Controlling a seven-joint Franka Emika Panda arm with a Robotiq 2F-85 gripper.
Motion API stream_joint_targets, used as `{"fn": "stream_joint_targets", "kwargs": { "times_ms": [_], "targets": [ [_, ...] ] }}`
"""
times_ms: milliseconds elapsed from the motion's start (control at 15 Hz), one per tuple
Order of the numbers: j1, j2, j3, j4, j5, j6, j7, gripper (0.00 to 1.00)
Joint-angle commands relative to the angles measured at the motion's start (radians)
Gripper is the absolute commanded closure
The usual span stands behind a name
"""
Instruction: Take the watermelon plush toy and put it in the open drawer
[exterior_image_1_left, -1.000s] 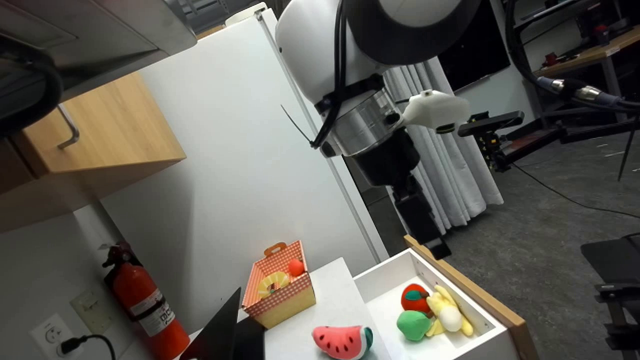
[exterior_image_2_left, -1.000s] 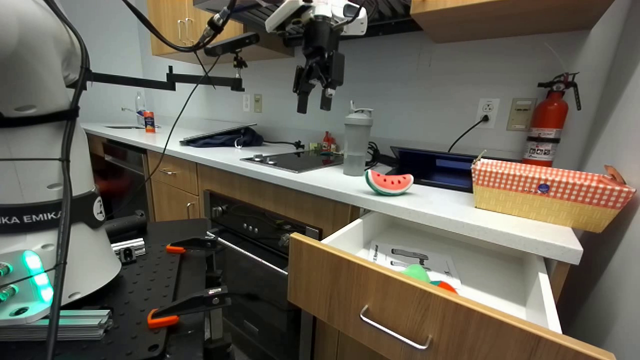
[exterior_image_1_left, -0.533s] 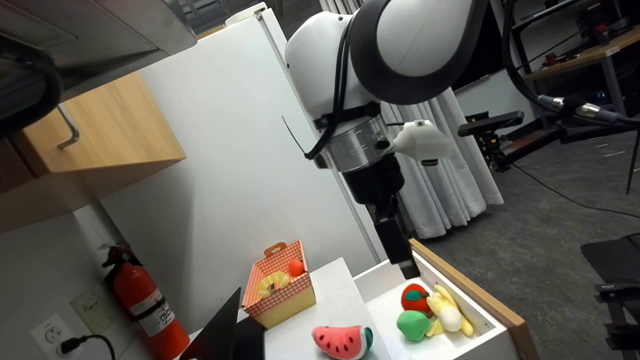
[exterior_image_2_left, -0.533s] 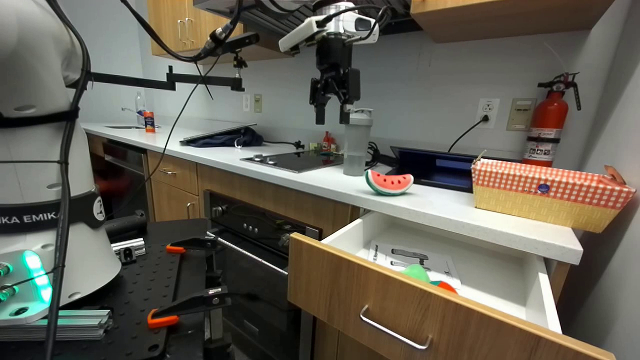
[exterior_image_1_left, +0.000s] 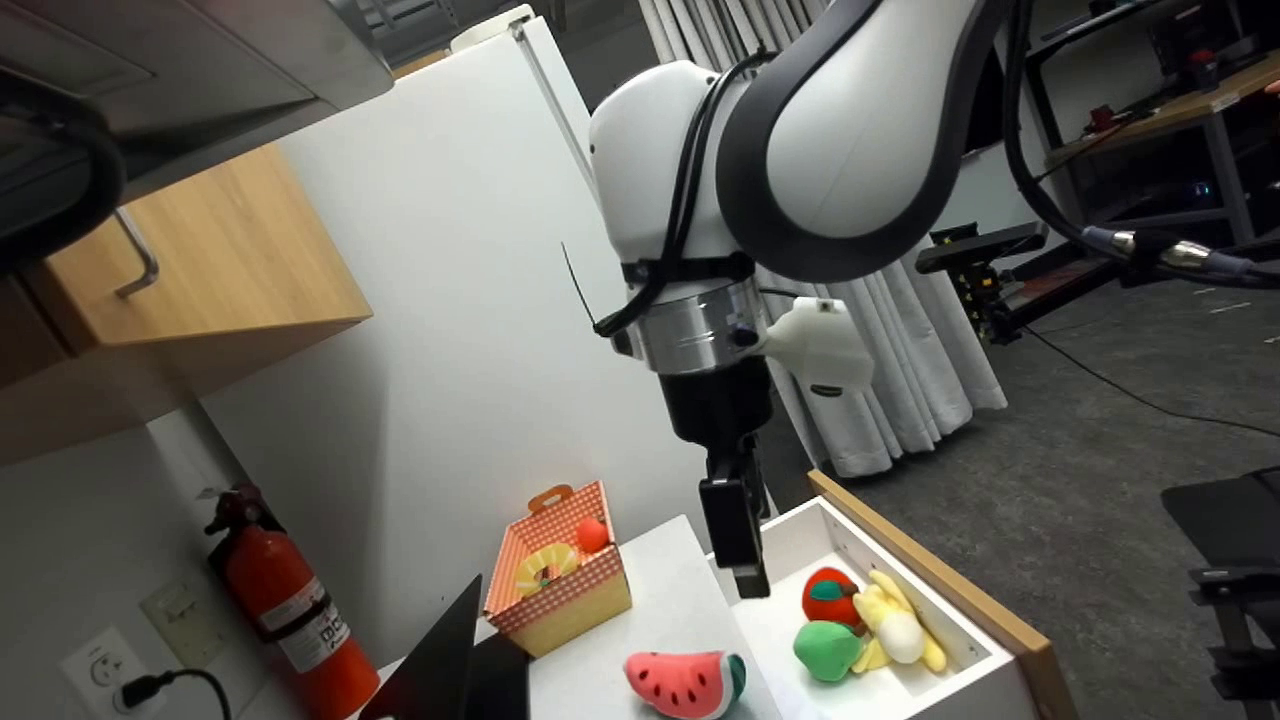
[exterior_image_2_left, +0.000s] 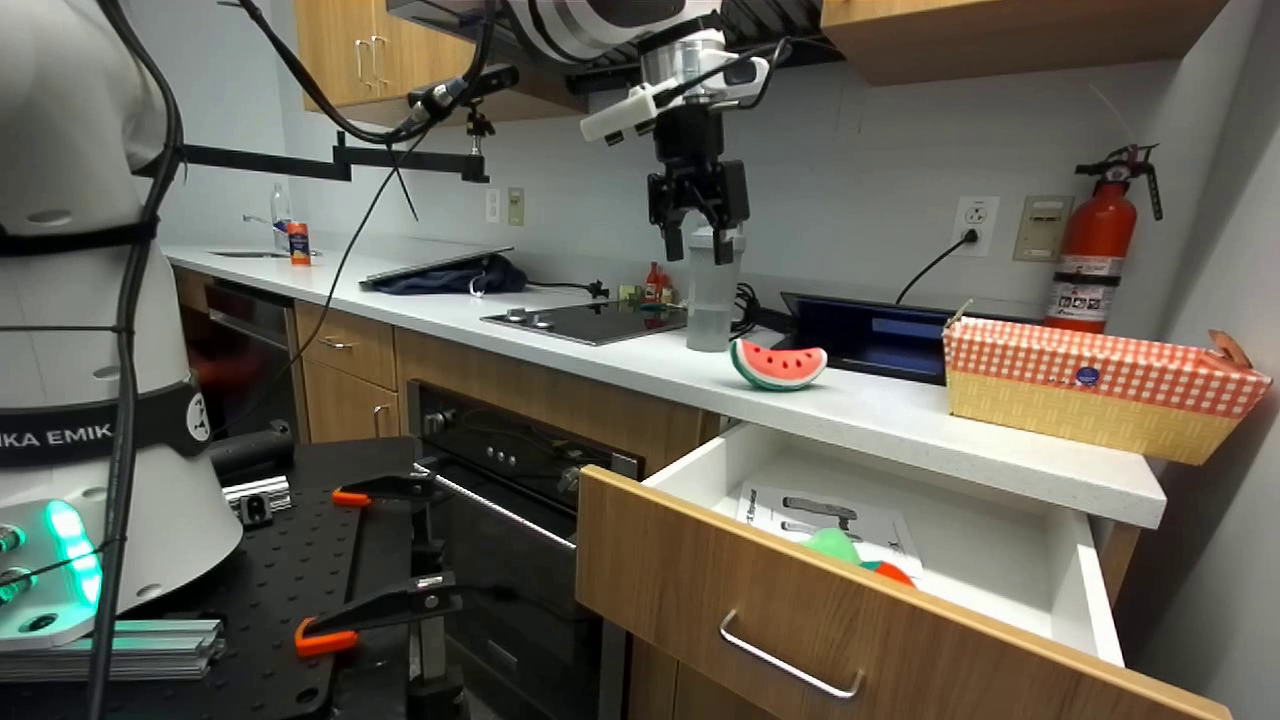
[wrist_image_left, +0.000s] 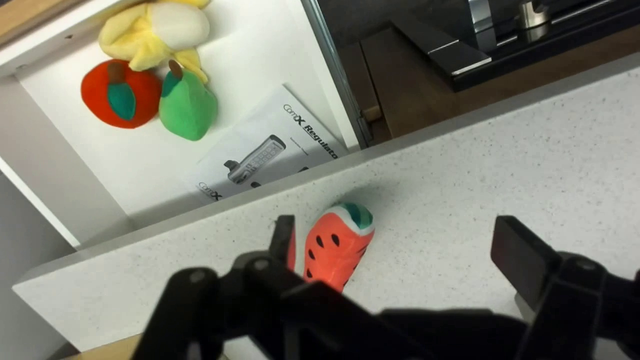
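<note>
The watermelon plush toy (exterior_image_1_left: 688, 685) lies on the white counter (exterior_image_2_left: 880, 405), with red face, dark seeds and green rim. It also shows in an exterior view (exterior_image_2_left: 778, 366) and in the wrist view (wrist_image_left: 336, 245), partly hidden behind a finger. My gripper (exterior_image_2_left: 698, 252) is open and empty, pointing down above the counter, higher than the toy and apart from it. In the wrist view, the toy appears between the fingertips (wrist_image_left: 400, 242), close to the left finger. The open drawer (exterior_image_2_left: 700, 570) is below the counter edge; its white side shows in the wrist view (wrist_image_left: 45, 130).
The drawer holds a red plush fruit (wrist_image_left: 145, 97), a green plush (wrist_image_left: 189, 107), a yellow banana plush (exterior_image_1_left: 900, 630) and a paper sheet (wrist_image_left: 300, 125). A checked box (exterior_image_2_left: 1080, 400), a bottle (exterior_image_2_left: 710, 315) and a dark laptop (exterior_image_2_left: 870, 340) stand on the counter.
My gripper has come down, shifting left in one exterior view and right in the other, toward the watermelon toy. It stays open. The toy and drawer have not moved.
</note>
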Motion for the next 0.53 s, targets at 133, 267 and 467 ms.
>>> {"fn": "stream_joint_targets", "kwargs": {
  "times_ms": [133, 267, 467],
  "targets": [
    [-0.006, 0.100, 0.000, 0.009, -0.008, 0.158, 0.056, 0.00],
    [-0.003, 0.135, 0.000, 0.017, -0.018, 0.209, 0.079, 0.00],
    [0.001, 0.186, -0.004, 0.037, -0.042, 0.270, 0.123, 0.00]
  ]
}}
